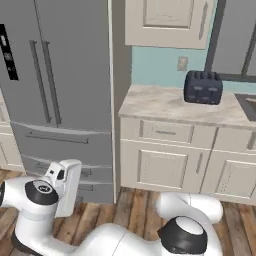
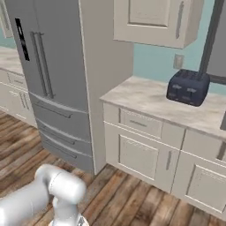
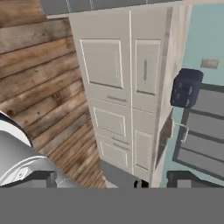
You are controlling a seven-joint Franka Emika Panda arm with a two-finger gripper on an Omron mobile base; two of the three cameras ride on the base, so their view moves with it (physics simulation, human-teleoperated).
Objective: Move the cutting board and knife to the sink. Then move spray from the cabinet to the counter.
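End effector (image 3: 141,184) stands with fingers apart, holding nothing. Ahead of it sits the counter (image 3: 176,57), a dark toaster (image 3: 186,88) on top. Sink (image 1: 248,106) lies beyond the toaster.

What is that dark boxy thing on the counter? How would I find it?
Find the tall grey fridge. Right beside it is a beige stone counter. The toaster sits at the back by the blue wall, a dark navy box with slots on top.

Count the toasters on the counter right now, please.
1: a dark toaster stands on the counter near the wall, to the right of the fridge. The counter runs out of frame, so others may be hidden.
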